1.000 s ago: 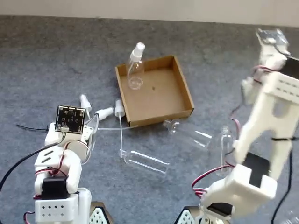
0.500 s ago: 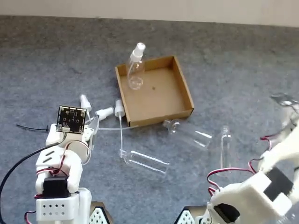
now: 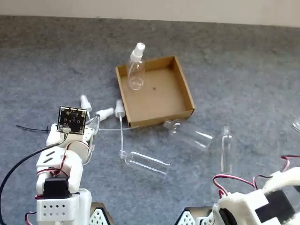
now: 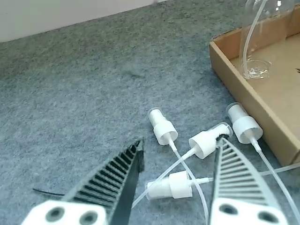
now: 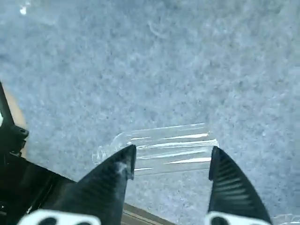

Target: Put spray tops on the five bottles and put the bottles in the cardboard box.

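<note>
On the grey worktop (image 3: 56, 56), the left tool (image 4: 180, 139) hangs spread over four loose spray tops (image 4: 205, 141) beside the cardboard box (image 3: 185, 86); it should probably close on one cap's body, not its thin tube. The right tool (image 5: 173, 149), also spread, hovers over a lying bottle (image 5: 187, 140). The high view adds one capped bottle (image 3: 136, 70) standing in the box.

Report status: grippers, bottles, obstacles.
Left gripper, jaws open, over loose white plastic spray tops. Right gripper, jaws open, over clear plastic bottle lying on grey carpet. One capped bottle in brown cardboard box.
</note>
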